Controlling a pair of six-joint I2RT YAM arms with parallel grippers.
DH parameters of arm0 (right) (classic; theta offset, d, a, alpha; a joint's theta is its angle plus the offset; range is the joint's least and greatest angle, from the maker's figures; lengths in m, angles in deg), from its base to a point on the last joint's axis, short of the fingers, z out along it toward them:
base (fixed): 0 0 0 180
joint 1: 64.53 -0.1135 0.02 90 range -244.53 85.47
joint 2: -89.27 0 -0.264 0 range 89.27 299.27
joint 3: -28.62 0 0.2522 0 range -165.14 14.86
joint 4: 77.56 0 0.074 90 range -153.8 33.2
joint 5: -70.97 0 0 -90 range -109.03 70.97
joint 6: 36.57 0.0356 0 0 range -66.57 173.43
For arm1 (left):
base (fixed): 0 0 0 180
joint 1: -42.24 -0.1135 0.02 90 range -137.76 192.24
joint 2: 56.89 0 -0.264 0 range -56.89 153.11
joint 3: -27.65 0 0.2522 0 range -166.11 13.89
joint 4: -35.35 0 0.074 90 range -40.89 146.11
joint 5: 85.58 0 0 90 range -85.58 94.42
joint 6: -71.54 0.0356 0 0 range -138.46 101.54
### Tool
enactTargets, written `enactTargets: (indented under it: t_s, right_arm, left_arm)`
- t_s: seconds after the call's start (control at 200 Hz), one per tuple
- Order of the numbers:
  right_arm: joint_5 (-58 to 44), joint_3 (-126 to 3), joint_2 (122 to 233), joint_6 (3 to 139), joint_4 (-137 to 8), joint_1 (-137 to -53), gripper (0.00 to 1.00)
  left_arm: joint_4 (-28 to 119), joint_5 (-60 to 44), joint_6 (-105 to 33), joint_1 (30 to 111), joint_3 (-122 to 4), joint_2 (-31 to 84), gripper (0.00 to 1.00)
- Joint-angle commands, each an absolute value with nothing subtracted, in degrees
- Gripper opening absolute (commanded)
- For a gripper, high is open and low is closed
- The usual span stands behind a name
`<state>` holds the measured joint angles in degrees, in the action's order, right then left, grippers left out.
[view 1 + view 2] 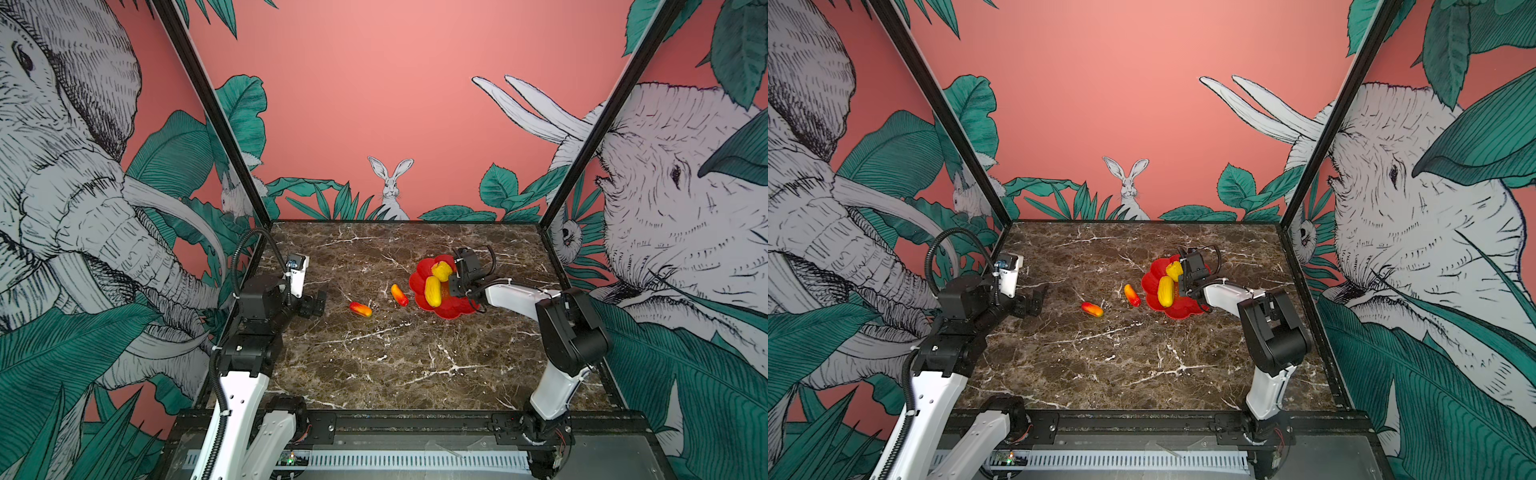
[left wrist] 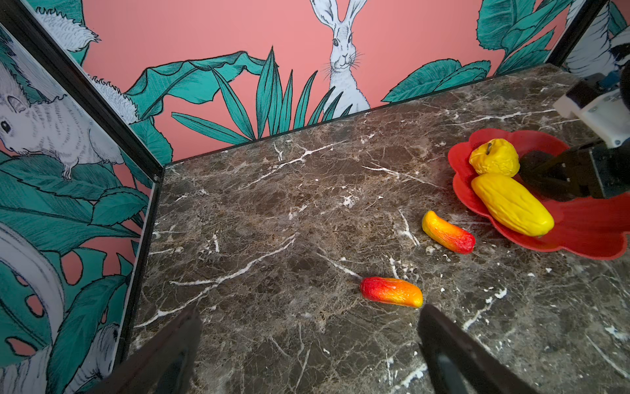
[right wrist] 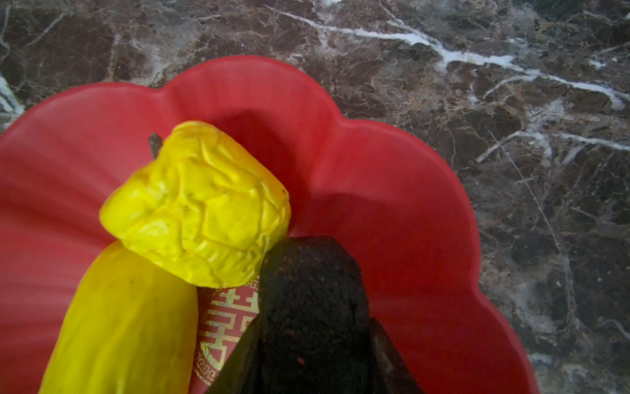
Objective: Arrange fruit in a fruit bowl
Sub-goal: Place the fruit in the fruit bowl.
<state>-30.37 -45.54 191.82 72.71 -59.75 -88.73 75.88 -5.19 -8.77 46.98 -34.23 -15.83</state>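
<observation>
The red scalloped fruit bowl [image 1: 453, 313] [image 3: 392, 170] sits right of the table's middle. In it lie a round yellow fruit [image 1: 441, 271] [image 3: 201, 204] and a long yellow fruit [image 1: 432, 291] [image 3: 122, 324], touching. My right gripper [image 1: 455, 282] [image 3: 313, 341] hangs low over the bowl, shut on a black oval fruit [image 3: 313, 300] that touches the round yellow one. Two red-orange oblong fruits [image 1: 399, 295] [image 1: 360, 309] lie on the marble left of the bowl. My left gripper [image 1: 318, 305] [image 2: 308, 314] stands open and empty, just short of the nearer oblong [image 2: 391, 291].
The dark marble table [image 1: 395, 365] is walled by printed panels on three sides, with black frame posts [image 1: 249, 187] at the back corners. Both arm bases stand at the front edge.
</observation>
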Motion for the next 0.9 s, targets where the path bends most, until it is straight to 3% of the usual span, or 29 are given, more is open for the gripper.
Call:
enactTargets:
  t_s: [0.0,0.42,0.575,0.71,0.896]
  right_arm:
    - [-30.96,-46.84,190.31,72.52,-59.44,-88.61,0.44]
    - [-31.30,-46.32,181.50,68.96,-54.72,-88.69,0.72]
    - [-26.84,-46.01,174.86,61.85,-54.49,-92.35,0.99]
    - [-21.43,-49.05,174.48,54.43,-51.07,-99.17,0.99]
    - [-18.60,-56.22,183.51,49.91,-46.97,-106.68,0.99]
  left_arm:
    - [75.92,-5.60,-8.17,47.08,-33.73,-16.62,1.00]
    - [75.74,-5.87,-8.26,47.08,-33.66,-17.25,1.00]
    - [75.74,-5.92,-8.30,47.06,-33.66,-17.08,1.00]
    - [75.74,-6.04,-8.35,47.06,-33.83,-16.81,1.00]
    - [75.71,-6.11,-8.35,47.09,-33.77,-16.73,1.00]
